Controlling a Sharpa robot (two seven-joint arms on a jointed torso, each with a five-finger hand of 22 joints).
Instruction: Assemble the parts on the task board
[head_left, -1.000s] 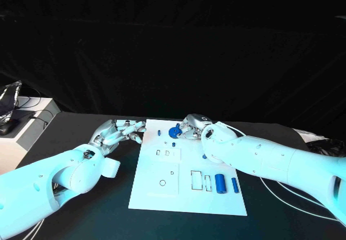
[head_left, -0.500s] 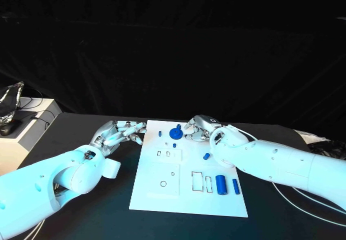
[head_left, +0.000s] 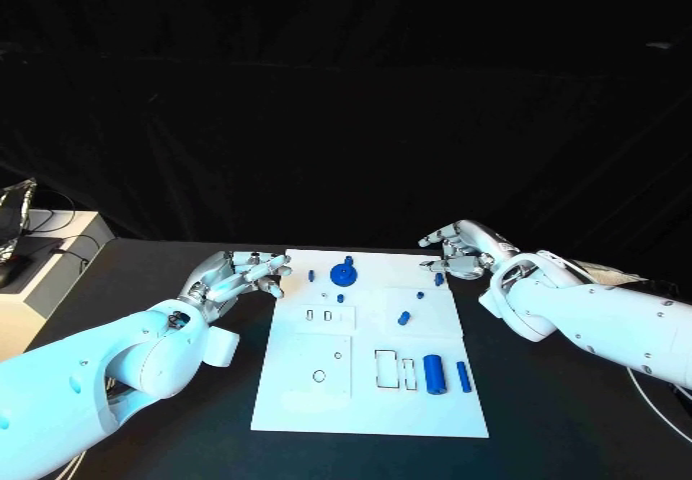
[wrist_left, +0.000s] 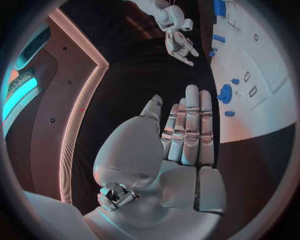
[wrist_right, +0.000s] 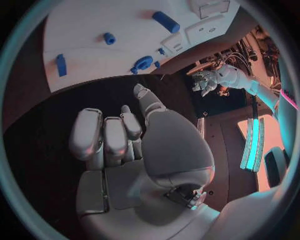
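My right hand (head_left: 462, 250) hovers over the worktop (head_left: 159, 290) just beside the board's (head_left: 368, 400) far right corner, fingers apart, holding nothing. My left hand (head_left: 238, 275) hovers by the board's far left edge, fingers straight and together, also empty. On the board a blue gear (head_left: 343, 272) stands near the far edge; two blue cylinders (head_left: 436, 373) lie at the near right, with small blue pegs (head_left: 405, 319) between.

Left hand (head_left: 235, 272) empty, fingers extended, right hand (head_left: 464, 250) empty, fingers apart
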